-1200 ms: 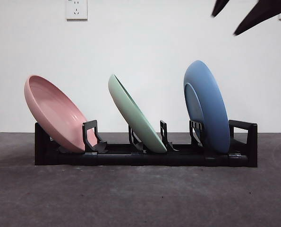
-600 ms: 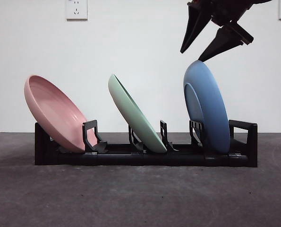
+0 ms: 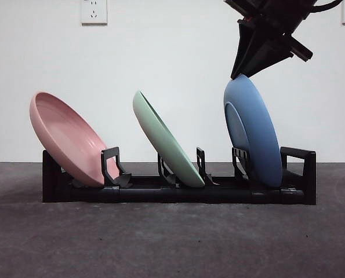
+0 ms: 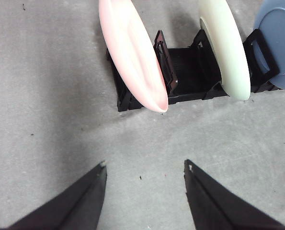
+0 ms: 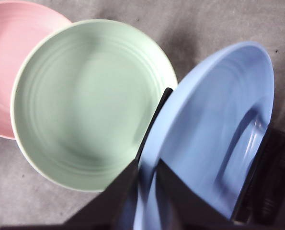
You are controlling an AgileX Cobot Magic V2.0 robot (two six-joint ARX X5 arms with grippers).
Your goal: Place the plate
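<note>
Black rack runs across middle of front frame on grey table. Blue plate stands near-upright in rack's right-hand slot, right of centre. Right gripper comes down from upper right of frame, jaws closed onto blue plate's top rim, one each side. Green plate leans in centre slot, pink plate leans at left end. Left gripper hangs over bare table near pink plate, jaws apart, holding nothing.
</note>
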